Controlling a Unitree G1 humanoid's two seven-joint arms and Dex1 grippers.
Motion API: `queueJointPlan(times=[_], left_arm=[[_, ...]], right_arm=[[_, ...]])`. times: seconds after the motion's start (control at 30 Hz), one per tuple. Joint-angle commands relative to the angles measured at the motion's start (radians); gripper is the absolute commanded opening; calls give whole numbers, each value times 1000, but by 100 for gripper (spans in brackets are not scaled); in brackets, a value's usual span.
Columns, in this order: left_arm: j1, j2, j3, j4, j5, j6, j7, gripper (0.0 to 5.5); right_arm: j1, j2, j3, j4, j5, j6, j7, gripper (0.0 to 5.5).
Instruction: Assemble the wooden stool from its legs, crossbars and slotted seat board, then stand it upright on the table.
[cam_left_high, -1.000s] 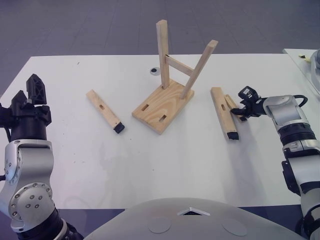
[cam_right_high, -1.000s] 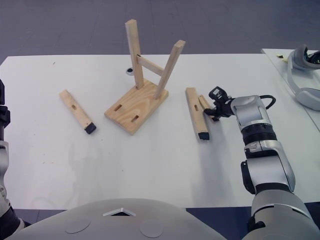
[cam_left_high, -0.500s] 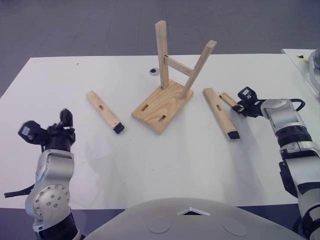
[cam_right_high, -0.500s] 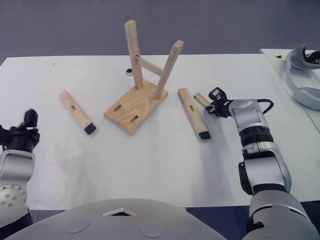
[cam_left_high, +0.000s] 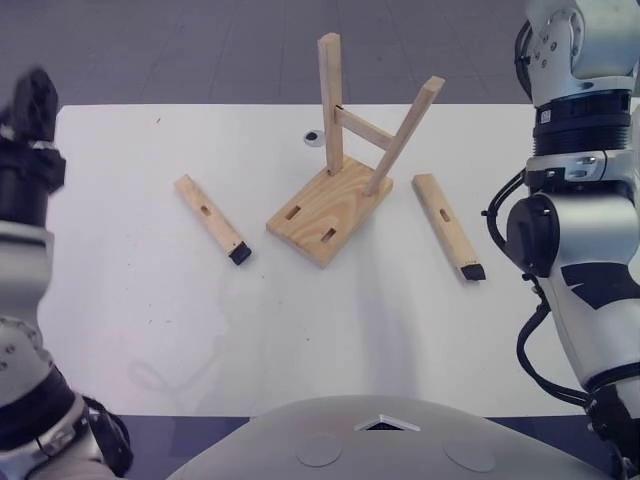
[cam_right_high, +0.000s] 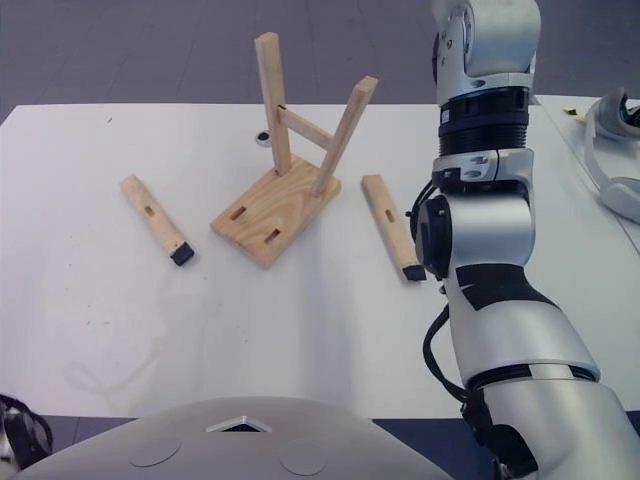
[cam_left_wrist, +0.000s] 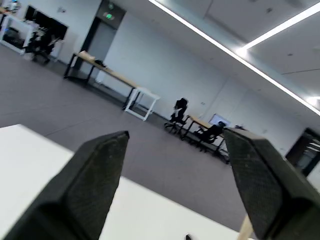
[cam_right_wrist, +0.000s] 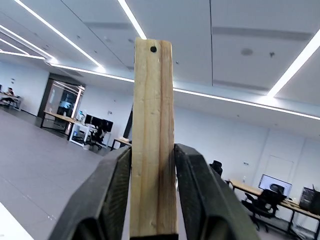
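Observation:
The slotted seat board (cam_left_high: 345, 195) lies flat mid-table. Two legs (cam_left_high: 331, 100) (cam_left_high: 405, 135) stand up from it, joined by a crossbar (cam_left_high: 362, 127). One loose leg (cam_left_high: 210, 218) lies to its left and another loose leg (cam_left_high: 448, 225) to its right, both with a black foot pad. My right arm (cam_left_high: 575, 90) is raised high at the table's right side. In the right wrist view my right gripper (cam_right_wrist: 152, 200) is shut on a short crossbar (cam_right_wrist: 152, 125) that points up toward the ceiling. My left gripper (cam_left_wrist: 175, 150) is open with nothing between its fingers, lifted above the table's left edge.
A small round black-and-white object lies on the white table (cam_left_high: 300, 300) behind the seat board. A white headset (cam_right_high: 618, 150) lies on a neighbouring surface at the far right. The front half of the table is bare.
My right arm has lifted the short crossbar off the table from beside the right loose leg and swung it high. My left arm dipped, then rose again at the left edge.

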Motion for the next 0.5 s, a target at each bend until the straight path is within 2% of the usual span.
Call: queueJointPlan(times=[0.03,0.1,0.17,0.5], left_arm=[[-357,-53,-238,22,-99,11,118,349],[-450,-120,-336,35,-137,12,148,349],[-487,-139,-377,58,-166,25,145,349],[-495,-178,-447,85,-197,43,131,349]], right_arm=[[137,76,72,-270,40,117,-3,134],[243,109,117,-372,46,167,-10,134],[319,122,163,-434,27,184,-7,134],[401,165,258,-626,69,310,33,134]])
